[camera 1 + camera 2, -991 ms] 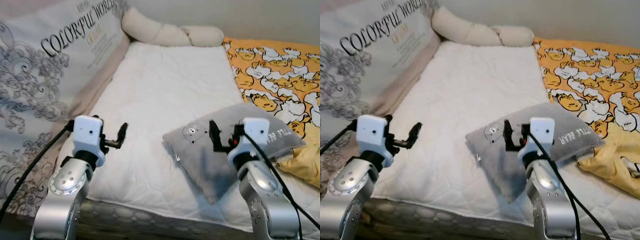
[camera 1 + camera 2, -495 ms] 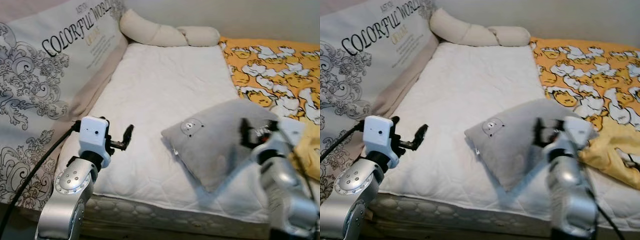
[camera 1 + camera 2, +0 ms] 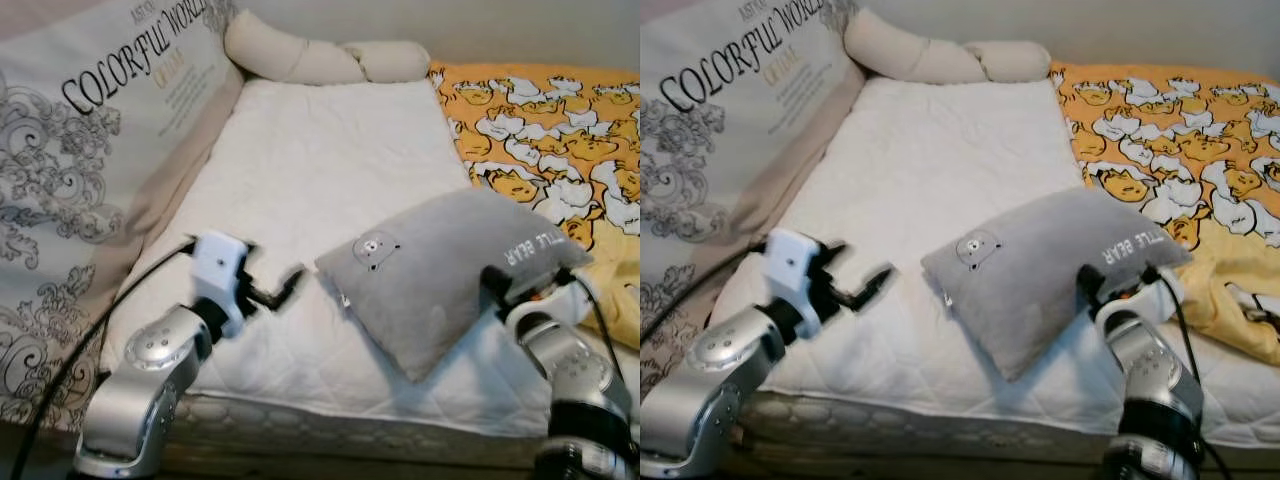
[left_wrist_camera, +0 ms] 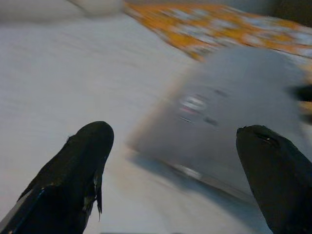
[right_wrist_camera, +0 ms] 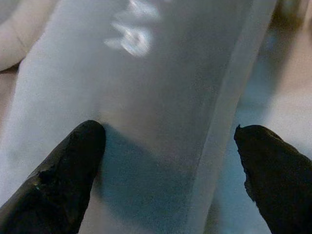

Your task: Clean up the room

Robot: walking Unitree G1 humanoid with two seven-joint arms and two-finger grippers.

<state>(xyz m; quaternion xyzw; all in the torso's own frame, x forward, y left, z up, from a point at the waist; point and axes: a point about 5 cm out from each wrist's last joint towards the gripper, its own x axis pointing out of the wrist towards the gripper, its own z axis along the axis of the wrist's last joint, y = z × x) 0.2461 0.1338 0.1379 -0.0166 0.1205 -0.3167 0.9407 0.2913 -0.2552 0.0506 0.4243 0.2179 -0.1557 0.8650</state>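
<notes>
On the bed (image 3: 330, 170), right in front of me, sits the grey pillow (image 3: 440, 275), lying crooked near the front edge of the white mattress pad, with its far corner resting against the orange duck-print blanket (image 3: 540, 130). So honestly, the tidy-up looks barely started from where I sit. The pillow isn't at the head of the bed, where the long cream bolster (image 3: 320, 58) runs along the wall, and the blanket is bunched up on the right side with a yellow fold spilling off by my right arm.

My right gripper (image 5: 170, 161) is at the pillow's front edge near its right end, jaws spread wide with the grey fabric sitting between the fingers (image 5: 58, 175), not pinched, so I wouldn't call it a grip yet. In the head cam most of that gripper shows in front of the pillow, and I'm going by the wrist cam too here.

My left gripper (image 3: 285, 290) hovers over the mattress just beside the pillow's near-left corner, the one with the little bear patch. Its jaws are wide open too and holding nothing; the wrist cam is pretty blurry, but the pillow shows ahead between the fingers (image 4: 73, 170).

Left to do, I reckon: get both jaws closed on the pillow, put it up by the bolster, then sort out that blanket. The big printed cushion (image 3: 90, 150) along the left wall looks fine as is.
</notes>
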